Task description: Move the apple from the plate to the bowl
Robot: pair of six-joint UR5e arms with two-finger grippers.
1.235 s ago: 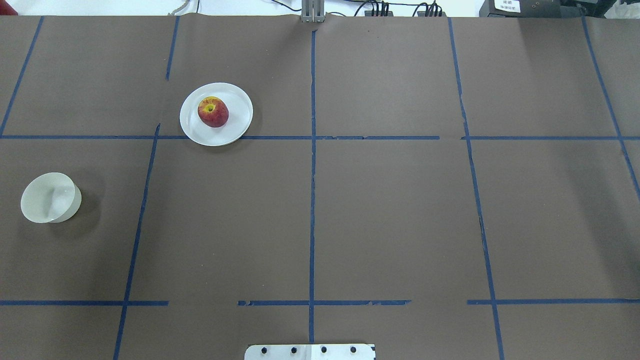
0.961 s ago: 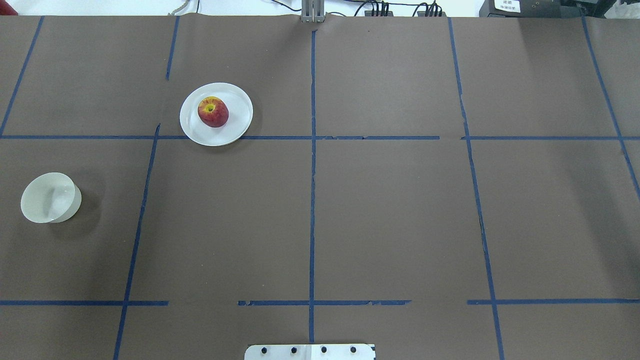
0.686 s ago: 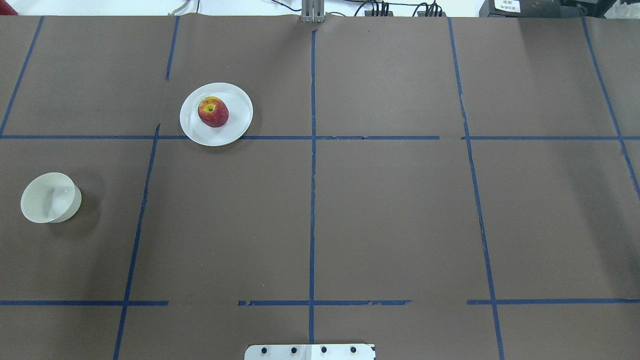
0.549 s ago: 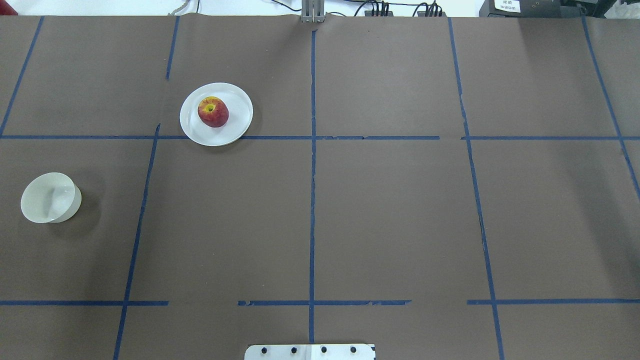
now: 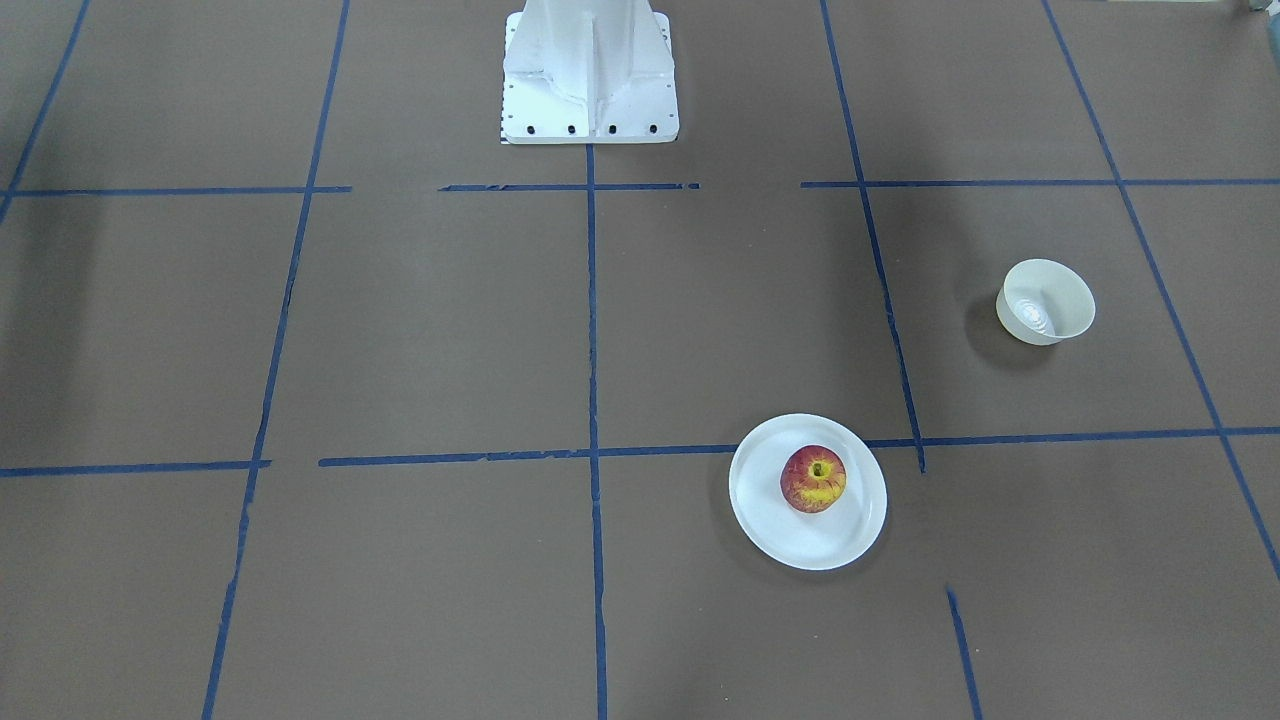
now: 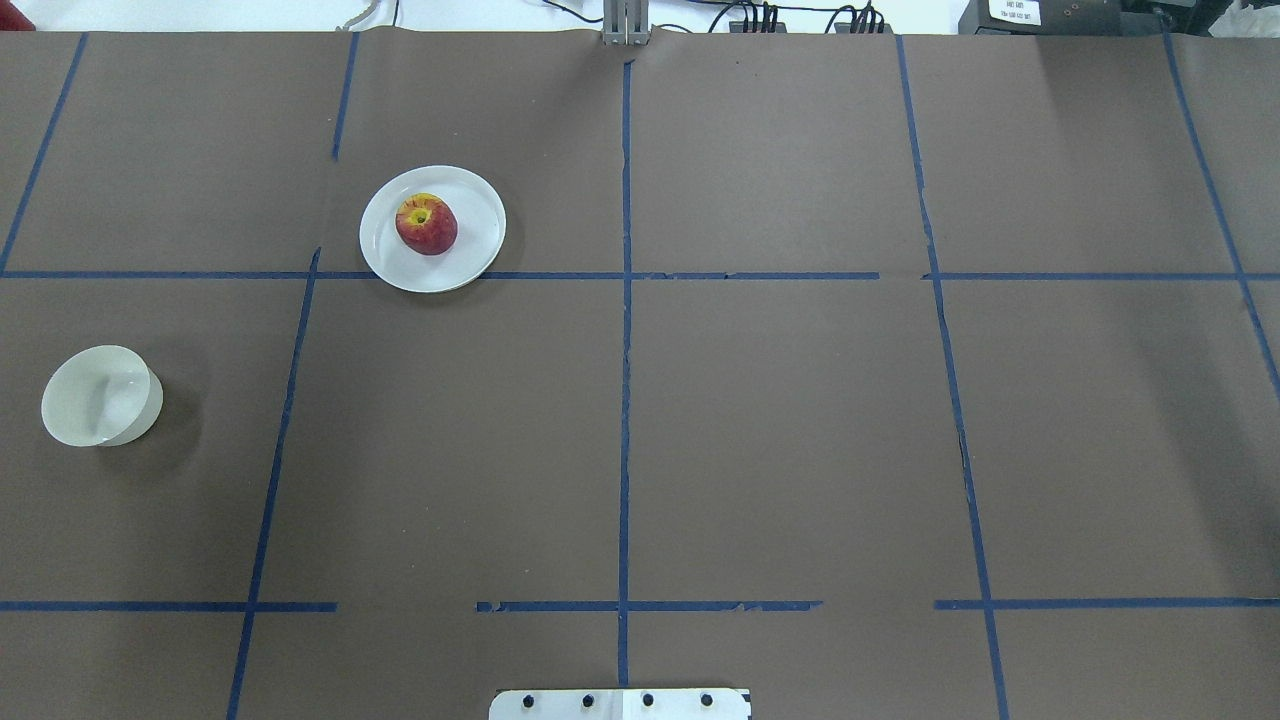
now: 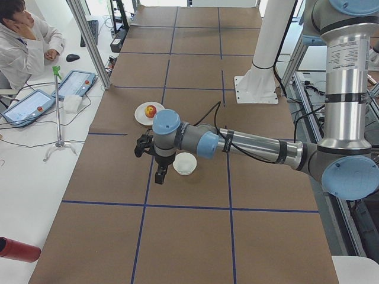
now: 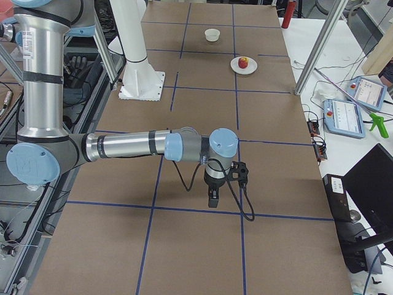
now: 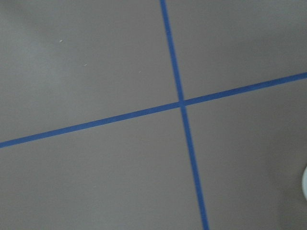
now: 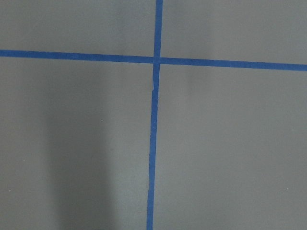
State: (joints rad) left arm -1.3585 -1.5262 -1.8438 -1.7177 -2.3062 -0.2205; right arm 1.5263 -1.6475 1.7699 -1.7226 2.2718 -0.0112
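Fingers on my left gripper [image 7: 160, 175] and right gripper [image 8: 212, 200] show only from the table ends, so I cannot tell how wide either pair stands; neither has the apple [image 6: 427, 224]. It sits near the middle of the plate [image 6: 480, 210], stem dimple up, round, with no long axis to line up on. The bowl [image 6: 100, 395] lies well apart from the plate, nearer my base and further left. My left gripper hangs short of the plate, so I judge it the nearer one.

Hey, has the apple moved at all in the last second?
No. The apple sits at the same spot on the plate, by the same blue tape line.
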